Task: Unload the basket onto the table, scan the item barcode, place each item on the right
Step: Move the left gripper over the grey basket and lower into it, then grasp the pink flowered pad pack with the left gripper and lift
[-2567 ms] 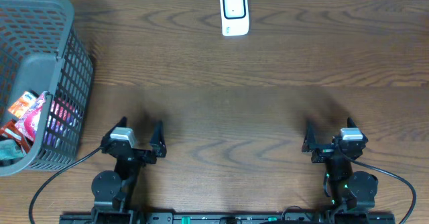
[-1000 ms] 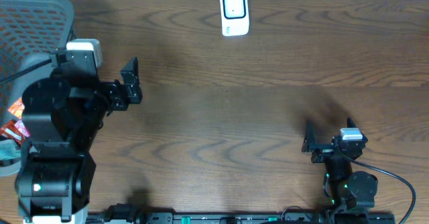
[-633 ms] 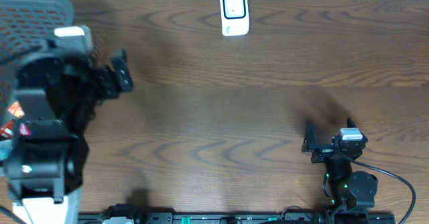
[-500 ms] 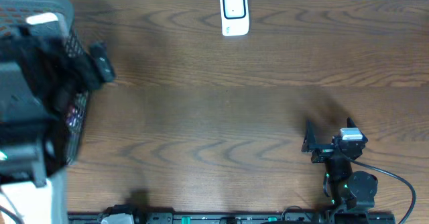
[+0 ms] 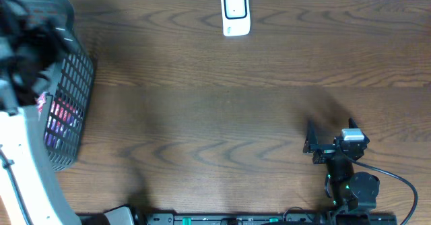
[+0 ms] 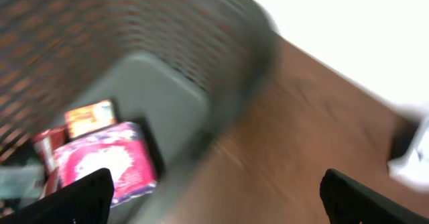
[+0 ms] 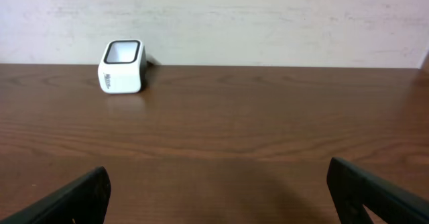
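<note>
Pink packet (image 6: 107, 160): lying inside gray basket (image 6: 167, 96). Left gripper (image 6: 214, 187): hanging over basket, fingers wide apart, holding nothing. Right gripper (image 7: 218, 177): resting low, fingers wide apart, facing white scanner (image 7: 121, 66).

A white barcode scanner (image 5: 236, 13) with a dark-framed window is seen upright at the 12 o'clock edge of the table (image 5: 236, 104). A pink packet (image 6: 107, 160) and an orange packet (image 6: 90, 117) are seen just beside each other in the grey mesh basket (image 5: 77, 70) at 10 o'clock; barcodes cannot be made out.
</note>
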